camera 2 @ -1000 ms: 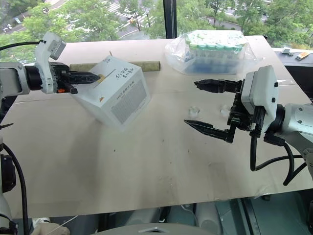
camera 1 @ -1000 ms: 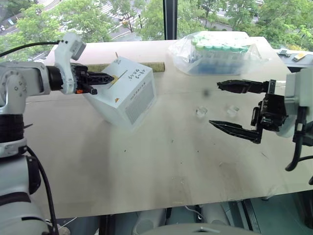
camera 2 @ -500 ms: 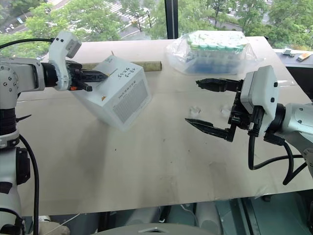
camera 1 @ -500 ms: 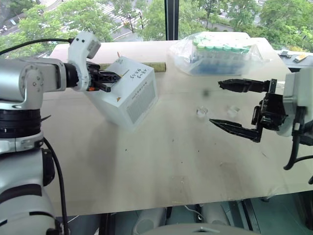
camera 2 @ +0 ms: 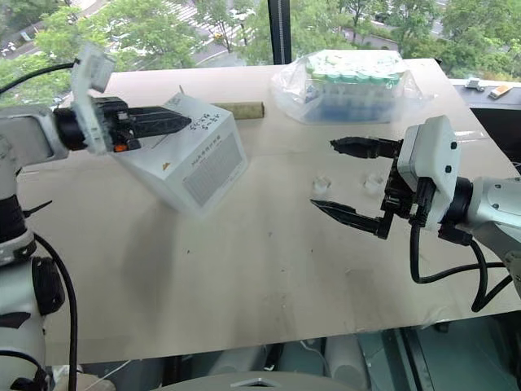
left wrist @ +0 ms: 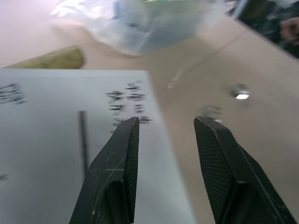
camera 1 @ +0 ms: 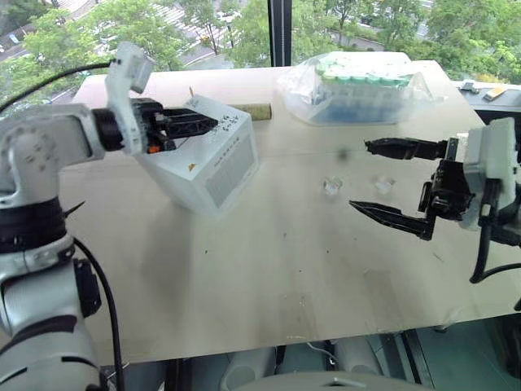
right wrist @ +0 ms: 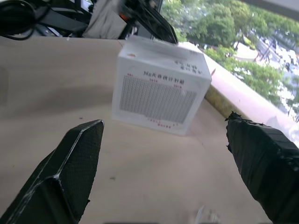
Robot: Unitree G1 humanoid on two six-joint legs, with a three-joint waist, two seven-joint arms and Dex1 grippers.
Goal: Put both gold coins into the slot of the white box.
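I hold my left tool [left wrist: 166,128] over the box [camera 1: 213,159], tips parted and empty beside the slot [left wrist: 83,140]. My right tool [camera 1: 391,181] waits wide open, empty, above the worktop [camera 1: 244,269]. I see no coins.

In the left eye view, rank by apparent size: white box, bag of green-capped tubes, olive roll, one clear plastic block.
1. Bag of green-capped tubes and white box: too alike to rank.
2. Olive roll, partly hidden behind the box.
3. Clear plastic block.
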